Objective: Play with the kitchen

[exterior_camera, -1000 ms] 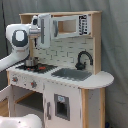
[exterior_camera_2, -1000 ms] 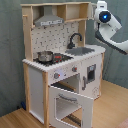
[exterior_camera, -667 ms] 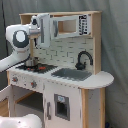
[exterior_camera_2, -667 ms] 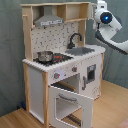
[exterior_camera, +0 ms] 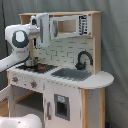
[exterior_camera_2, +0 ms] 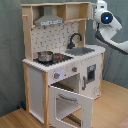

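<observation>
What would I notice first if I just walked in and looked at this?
The tall white and wood toy kitchen fills the middle in both exterior views. In the second exterior view its oven door hangs wide open at the bottom, and a shiny pot sits on the hob, on the second exterior view's left of the sink's black faucet. The big white robot arm reaches up beside the top shelf.

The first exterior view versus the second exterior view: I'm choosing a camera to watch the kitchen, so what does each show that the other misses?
Only the first exterior view shows the microwave cabinet face-on. Only the second exterior view shows the oven door hanging open and the range hood. Both exterior views show the faucet, the sink and a pot on the hob.
</observation>
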{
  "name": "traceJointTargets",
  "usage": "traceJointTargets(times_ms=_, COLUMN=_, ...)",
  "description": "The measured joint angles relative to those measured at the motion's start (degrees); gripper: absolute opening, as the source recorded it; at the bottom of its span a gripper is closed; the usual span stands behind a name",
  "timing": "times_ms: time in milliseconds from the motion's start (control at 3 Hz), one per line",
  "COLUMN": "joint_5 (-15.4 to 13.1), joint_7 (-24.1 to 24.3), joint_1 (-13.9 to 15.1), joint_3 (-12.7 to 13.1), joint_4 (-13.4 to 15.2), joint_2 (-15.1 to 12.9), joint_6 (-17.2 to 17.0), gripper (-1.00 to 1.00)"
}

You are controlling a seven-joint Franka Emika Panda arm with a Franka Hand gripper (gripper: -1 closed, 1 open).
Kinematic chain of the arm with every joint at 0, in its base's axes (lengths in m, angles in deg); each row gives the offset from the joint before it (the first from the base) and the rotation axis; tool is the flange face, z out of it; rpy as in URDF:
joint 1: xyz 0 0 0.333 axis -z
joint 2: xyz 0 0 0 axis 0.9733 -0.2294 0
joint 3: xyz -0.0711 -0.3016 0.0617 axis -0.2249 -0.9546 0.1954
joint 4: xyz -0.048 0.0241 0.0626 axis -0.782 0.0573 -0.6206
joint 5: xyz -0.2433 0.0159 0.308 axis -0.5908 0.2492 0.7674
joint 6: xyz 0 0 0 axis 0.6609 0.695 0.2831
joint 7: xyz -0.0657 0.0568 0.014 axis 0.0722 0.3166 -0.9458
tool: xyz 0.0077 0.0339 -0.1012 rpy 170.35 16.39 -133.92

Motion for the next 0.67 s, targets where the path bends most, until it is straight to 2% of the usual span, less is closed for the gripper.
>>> traceJointTargets(times_ms=333, joint_5=-0.02, joint_7=-0.03, joint_1=-2.25, joint_3=2.56, joint_4=-4.83, joint_2=0.13, joint_6=-0.13, gripper=1.0)
traceJointTargets(times_ms=667, joint_5=-0.1, joint_7=-2.78, joint_1=-2.25, joint_3=3.96, joint_4=-9.78, joint_2=0.14, joint_6=-1.21, gripper=1.0)
